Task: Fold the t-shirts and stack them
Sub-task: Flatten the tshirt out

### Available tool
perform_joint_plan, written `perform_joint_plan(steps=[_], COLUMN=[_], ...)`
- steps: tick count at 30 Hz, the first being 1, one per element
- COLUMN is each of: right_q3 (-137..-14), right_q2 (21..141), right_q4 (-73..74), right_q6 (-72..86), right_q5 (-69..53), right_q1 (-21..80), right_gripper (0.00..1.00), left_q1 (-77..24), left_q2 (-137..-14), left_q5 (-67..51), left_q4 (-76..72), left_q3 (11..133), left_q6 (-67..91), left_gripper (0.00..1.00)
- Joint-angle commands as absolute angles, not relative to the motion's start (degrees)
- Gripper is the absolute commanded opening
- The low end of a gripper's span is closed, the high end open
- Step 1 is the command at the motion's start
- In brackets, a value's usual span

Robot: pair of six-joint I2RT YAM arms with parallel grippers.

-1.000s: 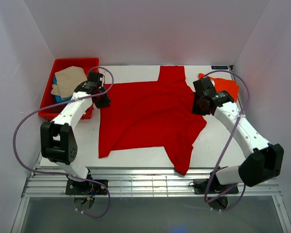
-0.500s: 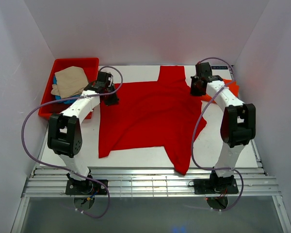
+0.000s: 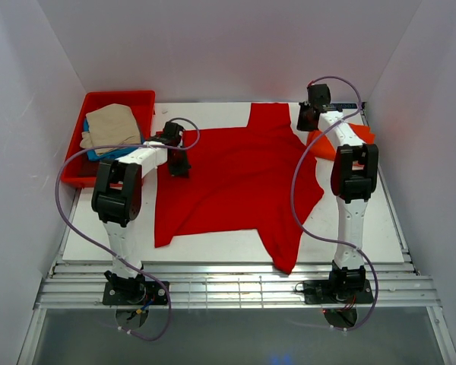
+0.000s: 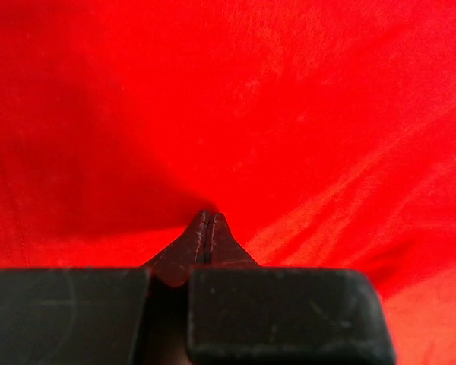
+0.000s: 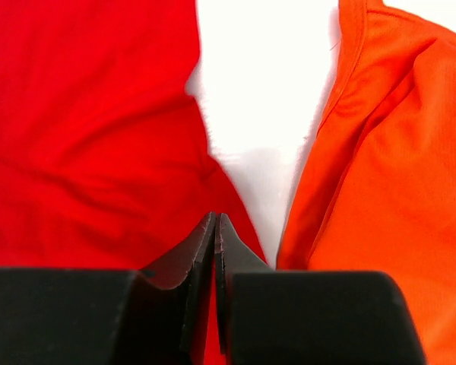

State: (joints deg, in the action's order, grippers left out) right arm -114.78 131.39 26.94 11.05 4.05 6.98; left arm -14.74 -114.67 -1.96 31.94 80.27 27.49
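closed pincers on the red shirt: an empty lift or a snagged neighbour

the bright red soft cloth t-shirt lies spread open and unfolded across the white worktop. the left pincer is closed tight with its tips pressed into the shirt's left side, and whether any cloth is nipped between them cannot be told. the right pincer is closed too, with its tips at the shirt's far right edge. a narrow strip of bare worktop lies beside it, and the orange-red cloth t-shirt is just across that strip.

the likeliest trouble is a lift that comes up empty on one side (tips closed on nothing), so the fold goes skewed or bunches. a pinch that catches only the top layer would open the shirt instead of folding it. the right tips are close enough to the orange-red shirt that a sideways sweep could drag it along. on the left, the rigid red plastic tray with the beige folded shirt sits near the arm, so a wide swing could knock it.
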Motion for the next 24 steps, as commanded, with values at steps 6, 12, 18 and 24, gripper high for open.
perform_joint_plan(steps=[6, 12, 18, 24], right_q3=[-118.58, -113.74, -109.43, -105.56], right_q2=[136.23, 135.0, 133.16, 129.73], right_q4=[30.24, 30.49, 32.6, 33.66], right_q6=[10.28, 9.84, 9.49, 8.0], right_q5=[2.81, 5.01, 8.43, 12.65], right_q1=[4.92, 4.75, 4.48, 4.31], right_gripper=[0.08, 0.08, 0.08, 0.08], left_q1=[-15.21, -15.21, -15.21, -15.12], left_q2=[-112.59, -111.71, -110.83, -109.16], left_q5=[-1.76, -2.63, -2.37, -1.58], left_q4=[34.72, 34.98, 35.6, 35.77], left_q3=[81.21, 81.48, 81.12, 81.03], left_q6=[26.9, 26.89, 26.63, 25.93], left_gripper=[0.0, 0.0, 0.0, 0.0])
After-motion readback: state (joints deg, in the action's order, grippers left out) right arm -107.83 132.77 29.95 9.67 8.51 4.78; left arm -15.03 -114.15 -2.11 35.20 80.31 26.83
